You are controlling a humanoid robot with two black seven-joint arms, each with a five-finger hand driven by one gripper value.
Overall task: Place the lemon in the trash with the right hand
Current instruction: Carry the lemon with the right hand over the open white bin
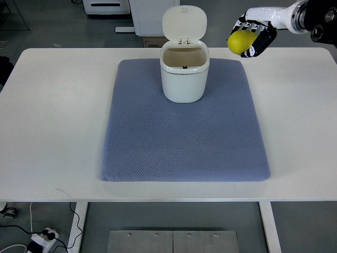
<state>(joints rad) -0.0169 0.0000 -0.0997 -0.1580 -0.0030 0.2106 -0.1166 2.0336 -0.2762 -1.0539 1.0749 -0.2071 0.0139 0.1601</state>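
A white trash can point(184, 74) stands at the far middle of a blue-grey mat point(184, 132), its lid flipped up and open. My right hand point(253, 34) comes in from the top right edge and is shut on a yellow lemon point(240, 42). It holds the lemon in the air, to the right of the can and above the table's far edge. The left arm is out of view.
The mat lies on a white table point(52, 116). White cabinets point(142, 16) stand behind the table. Cables and a power strip point(42, 240) lie on the floor at the lower left.
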